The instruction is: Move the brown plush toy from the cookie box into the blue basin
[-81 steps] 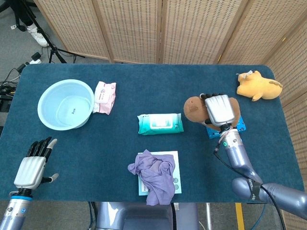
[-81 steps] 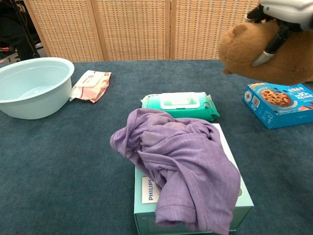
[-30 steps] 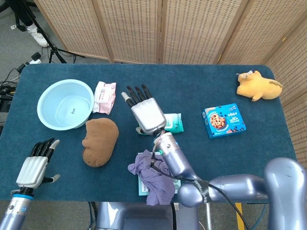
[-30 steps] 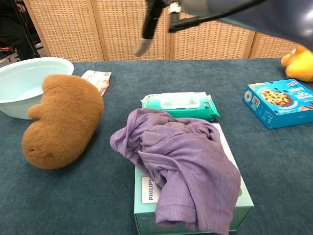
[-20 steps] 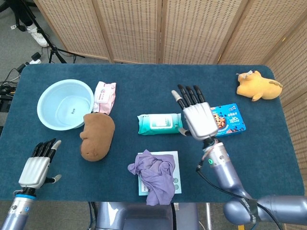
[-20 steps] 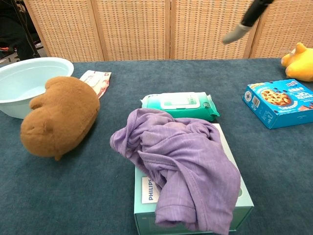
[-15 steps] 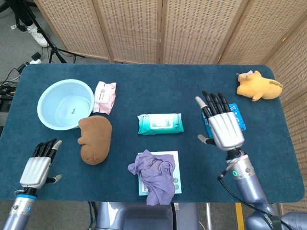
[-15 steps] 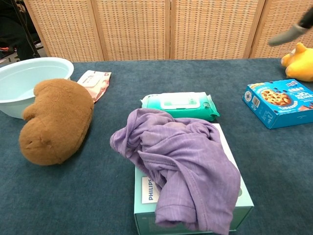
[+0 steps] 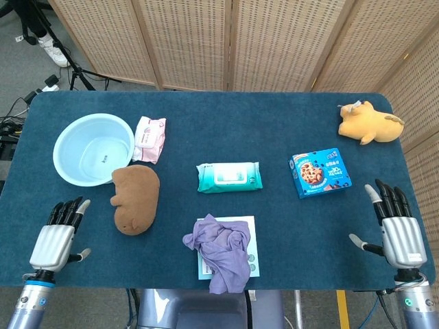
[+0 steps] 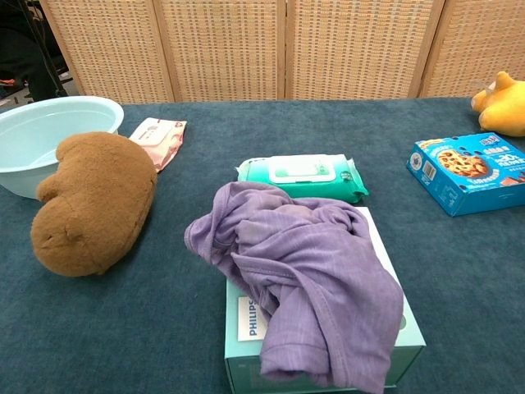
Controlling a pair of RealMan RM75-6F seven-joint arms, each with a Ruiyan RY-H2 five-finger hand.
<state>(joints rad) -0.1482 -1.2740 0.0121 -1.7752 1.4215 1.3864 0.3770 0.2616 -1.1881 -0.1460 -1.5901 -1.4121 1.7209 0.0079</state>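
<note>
The brown plush toy (image 9: 136,198) is lying on the table just beside the blue basin (image 9: 94,149), touching or nearly touching its rim, not inside it, and well apart from the cookie box (image 9: 321,173). It is judged to be soft, light and squashy, so it is best being gripped around its thick middle. The left hand (image 9: 56,240) is being held near it with fingers spread, holding nothing; the right hand (image 9: 397,232) is likewise being held wide, far across the table.

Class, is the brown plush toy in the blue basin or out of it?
Out. The brown plush toy lies on the table beside the blue basin, whose inside shows nothing in it.
</note>
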